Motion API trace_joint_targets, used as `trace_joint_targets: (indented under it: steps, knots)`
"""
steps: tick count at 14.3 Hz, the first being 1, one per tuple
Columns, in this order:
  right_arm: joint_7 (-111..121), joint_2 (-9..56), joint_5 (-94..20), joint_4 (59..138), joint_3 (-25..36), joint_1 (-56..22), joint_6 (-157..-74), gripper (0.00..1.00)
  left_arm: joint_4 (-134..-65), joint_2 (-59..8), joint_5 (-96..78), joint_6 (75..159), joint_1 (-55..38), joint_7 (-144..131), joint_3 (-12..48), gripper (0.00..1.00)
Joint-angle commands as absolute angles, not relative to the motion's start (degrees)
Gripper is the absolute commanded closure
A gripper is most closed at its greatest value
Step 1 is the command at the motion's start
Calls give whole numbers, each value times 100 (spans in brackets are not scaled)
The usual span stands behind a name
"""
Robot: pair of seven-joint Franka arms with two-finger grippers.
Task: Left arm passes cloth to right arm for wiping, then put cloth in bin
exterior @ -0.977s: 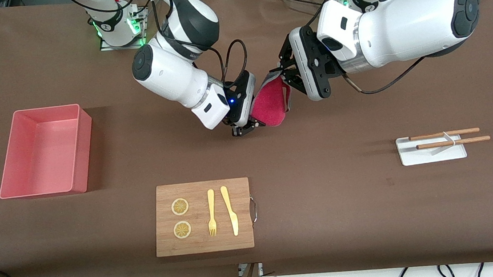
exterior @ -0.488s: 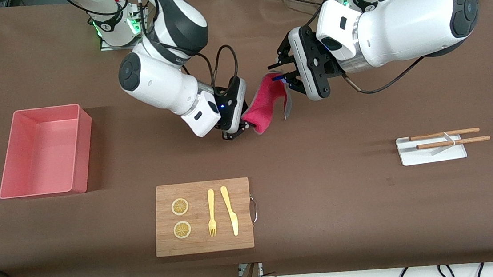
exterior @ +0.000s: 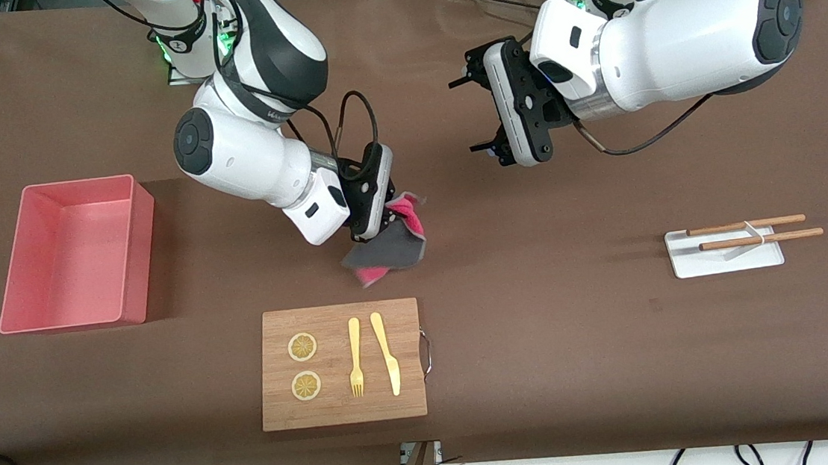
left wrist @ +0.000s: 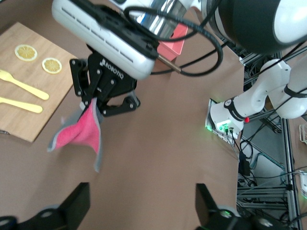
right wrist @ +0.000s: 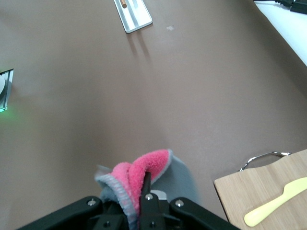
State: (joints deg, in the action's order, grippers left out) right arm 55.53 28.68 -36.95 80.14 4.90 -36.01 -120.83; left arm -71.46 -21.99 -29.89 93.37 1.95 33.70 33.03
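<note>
My right gripper is shut on the cloth, which hangs grey side out with pink edges over the table, just above the cutting board's farther edge. In the right wrist view the cloth is bunched between the fingers of my right gripper. My left gripper is open and empty over the table's middle, apart from the cloth. The left wrist view shows its own open fingers and, farther off, the cloth in the right gripper. The pink bin stands empty toward the right arm's end.
A wooden cutting board with two lemon slices, a yellow fork and a yellow knife lies near the front edge. A small white tray with two chopsticks lies toward the left arm's end.
The left gripper let go of the cloth, opened and stayed about where it was. The right arm carried the cloth away toward the cutting board, and the cloth now hangs grey side out.
</note>
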Motion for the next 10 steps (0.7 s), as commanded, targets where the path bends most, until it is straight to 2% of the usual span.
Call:
trace_joint_targets:
  steps: [1, 5, 7, 10]
  knots:
    - [5397, 2821, -3516, 7954, 667, -3612, -11691, 100, -7154, -1803, -2446, 8826, 465, 3191, 3305, 0]
    - [5379, 2821, -3129, 8094, 1089, -3569, -10998, 100, -7172, -1522, -946, 7920, 738, 3024, 3305, 0]
    - [5423, 2804, -3077, 8304, 1536, -3560, -10444, 100, -7216, -1512, -179, 7604, 730, 2761, 3305, 0]
    - [5414, 2611, -2585, 9059, 2090, -3568, -10318, 100, -7321, -1503, 806, 7445, 738, 2129, 3305, 0]
